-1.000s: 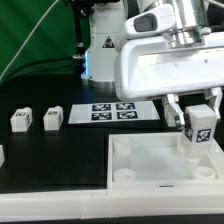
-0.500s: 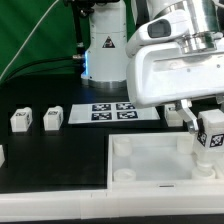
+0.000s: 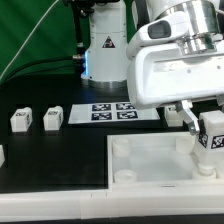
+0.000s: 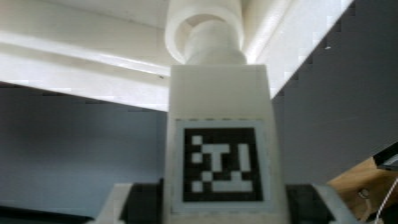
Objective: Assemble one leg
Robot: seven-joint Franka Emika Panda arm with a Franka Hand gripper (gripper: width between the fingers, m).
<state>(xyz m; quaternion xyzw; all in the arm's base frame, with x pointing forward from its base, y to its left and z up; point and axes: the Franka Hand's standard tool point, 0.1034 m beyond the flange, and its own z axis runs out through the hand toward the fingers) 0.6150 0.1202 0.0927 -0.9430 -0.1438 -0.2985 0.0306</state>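
My gripper is shut on a leg, a small white block with a black-and-white tag, held upright over the near right corner of the large white tray. In the wrist view the leg fills the middle, its tag facing the camera, with the gripper fingers on both sides of it. Its rounded peg end sits against the white tray. Two more legs stand on the black table at the exterior view's left.
The marker board lies flat on the table behind the tray. Another white part shows at the left edge. The robot's base stands at the back before a green curtain.
From one second ago the gripper moved with the leg toward the exterior view's right, to the tray's near right corner. Over the last half second it barely moved.
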